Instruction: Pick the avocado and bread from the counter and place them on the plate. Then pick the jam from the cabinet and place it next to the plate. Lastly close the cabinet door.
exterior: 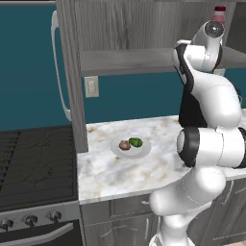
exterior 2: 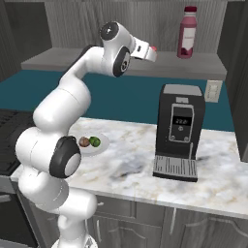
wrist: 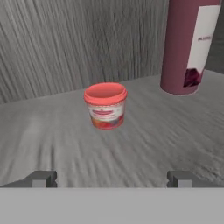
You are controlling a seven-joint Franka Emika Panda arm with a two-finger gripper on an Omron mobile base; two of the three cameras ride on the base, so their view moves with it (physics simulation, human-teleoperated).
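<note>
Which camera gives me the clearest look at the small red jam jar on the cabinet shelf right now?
The hand view: the small squat red jam jar with the pale pinkish lid stands whole and unblocked ahead of the open gripper. The right base view shows a red sliver past the hand. In the left base view I cannot make it out.

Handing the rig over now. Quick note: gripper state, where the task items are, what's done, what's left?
Gripper: open, empty, inside the cabinet, facing the jam, not touching it.
Jam: upright on the cabinet shelf, with a tall dark-red bottle standing apart from it on the same shelf.
Avocado and bread: side by side on the plate, on the counter near the stove.
Cabinet door: open, swung out over the counter's stove end.
Done: both foods plated.
Left: grasp the jam, set it next to the plate, close the door.
</note>
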